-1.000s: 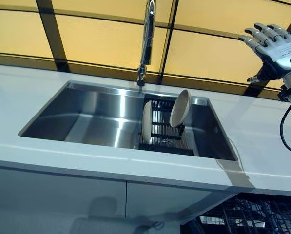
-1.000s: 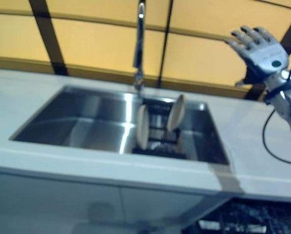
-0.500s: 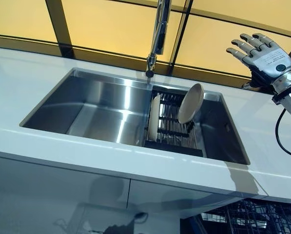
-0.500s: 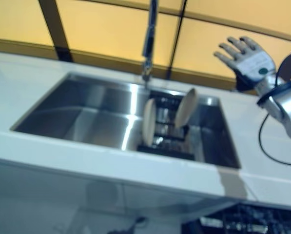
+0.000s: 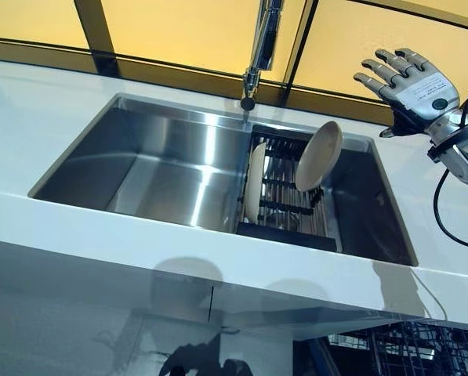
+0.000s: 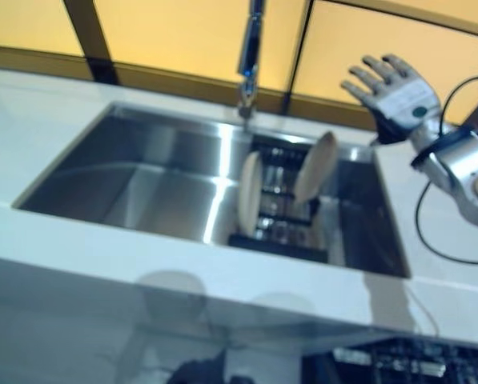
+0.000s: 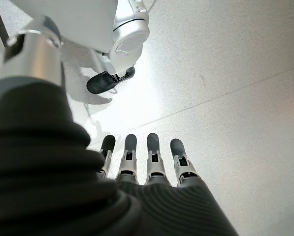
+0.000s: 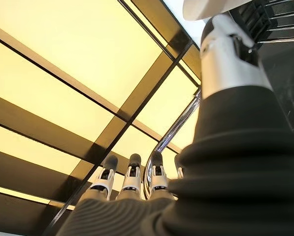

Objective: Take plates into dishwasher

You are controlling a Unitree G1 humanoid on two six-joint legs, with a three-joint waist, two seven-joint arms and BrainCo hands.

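Two pale plates stand on edge in a black rack [image 5: 284,205] in the right half of the steel sink [image 5: 155,168]. The left plate [image 5: 254,182] is upright; the right plate [image 5: 318,157] leans over to the right. My right hand [image 5: 412,82] hovers open, palm out and fingers spread, above the counter to the right of the sink, apart from the plates. My left hand [image 7: 149,164] shows only in its own wrist view, fingers straight, pointing at the floor. The dishwasher's dark wire rack [image 5: 410,352] shows below the counter at the lower right.
A tall faucet [image 5: 261,47] rises behind the sink, just left of the rack. White countertop [image 5: 77,227] surrounds the sink. Yellow wall panels with dark strips run behind it. White cabinet fronts lie below the counter's front edge.
The camera has tilted, shifting the whole scene. My right hand has drifted a little left toward the sink, still open. The plates have not moved.
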